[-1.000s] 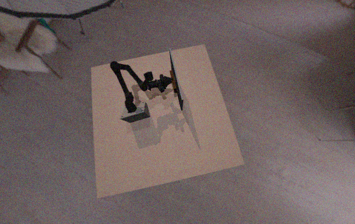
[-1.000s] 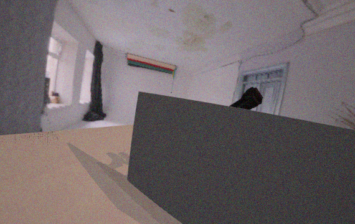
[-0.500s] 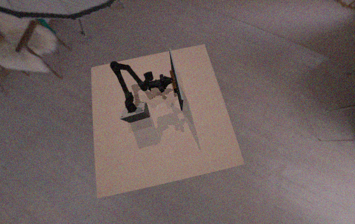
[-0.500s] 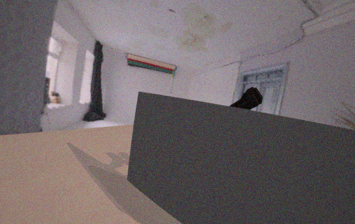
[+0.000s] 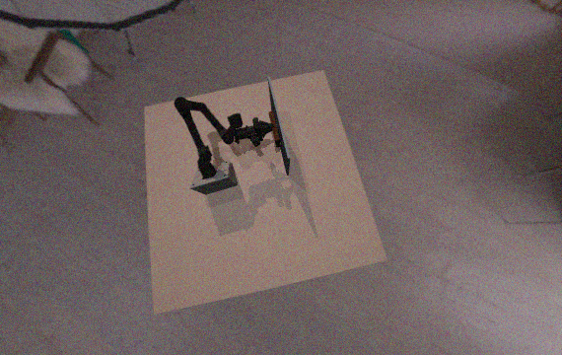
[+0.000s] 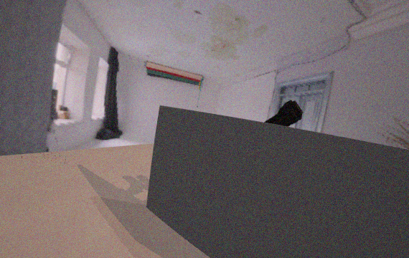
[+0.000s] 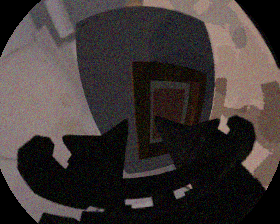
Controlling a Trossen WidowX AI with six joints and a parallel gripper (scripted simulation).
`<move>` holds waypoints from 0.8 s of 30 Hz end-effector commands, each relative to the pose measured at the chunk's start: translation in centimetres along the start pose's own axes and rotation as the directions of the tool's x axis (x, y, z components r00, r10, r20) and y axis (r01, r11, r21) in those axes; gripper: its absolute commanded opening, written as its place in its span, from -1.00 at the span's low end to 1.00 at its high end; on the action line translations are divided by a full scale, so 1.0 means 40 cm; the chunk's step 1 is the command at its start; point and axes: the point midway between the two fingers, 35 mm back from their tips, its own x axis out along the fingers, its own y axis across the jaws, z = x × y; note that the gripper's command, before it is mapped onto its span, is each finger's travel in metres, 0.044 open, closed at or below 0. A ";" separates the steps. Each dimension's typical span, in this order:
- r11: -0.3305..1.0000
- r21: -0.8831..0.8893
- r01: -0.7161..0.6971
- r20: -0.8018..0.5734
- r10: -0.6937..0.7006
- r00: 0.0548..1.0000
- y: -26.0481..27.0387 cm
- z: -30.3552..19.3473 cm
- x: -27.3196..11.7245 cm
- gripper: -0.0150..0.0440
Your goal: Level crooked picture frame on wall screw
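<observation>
Picture frame [image 5: 274, 125] [image 7: 141, 110]: on the near face of the grey wall panel [image 5: 284, 153] [image 6: 280, 179] [image 7: 106, 60], brown-edged, with a pale band around a reddish middle. The exterior view shows only the panel's back.
Tilt: the wrist view is slanted and warped, so we cannot say for sure which side is high.
Screw and notched strip: out of our sight.
Jaws [image 5: 272, 126]: part-way open at the picture frame; we cannot tell whether they grip it.
Arm [image 5: 189, 123] [image 6: 286, 112]: reaches from its base block [image 5: 219, 182] across to the picture frame; only a dark piece tops the panel in the exterior view.
Worktop [image 5: 261, 256] [image 6: 29, 201] [image 7: 228, 67]: under the base block and the panel.
Step in hand: taking hold for the lift, we judge.
Doing it well: we should close gently and squarely, raise just enough to free the notch, shift one notch toward the high side, lower straight, release and look.
Risk: lifting too far could bring it off the screw; dragging without lifting could catch the notch.
Count: one picture frame, one panel, one arm, one pair of jaws, one base block, one worktop.
</observation>
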 end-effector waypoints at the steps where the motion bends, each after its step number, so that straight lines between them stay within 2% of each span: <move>1: 1.000 -0.002 0.002 -0.003 -0.002 1.000 0.000 -0.002 0.000 -0.06; 3: 1.000 -0.002 0.002 -0.003 -0.002 1.000 0.000 -0.002 0.000 -0.23; 10: 1.000 -0.002 0.002 -0.003 -0.002 1.000 0.000 -0.002 0.000 -0.39; 11: 1.000 -0.002 0.002 -0.003 -0.002 1.000 0.000 -0.002 0.000 -0.48; 24: 1.000 -0.002 0.002 -0.003 -0.002 1.000 0.003 -0.001 0.000 -0.49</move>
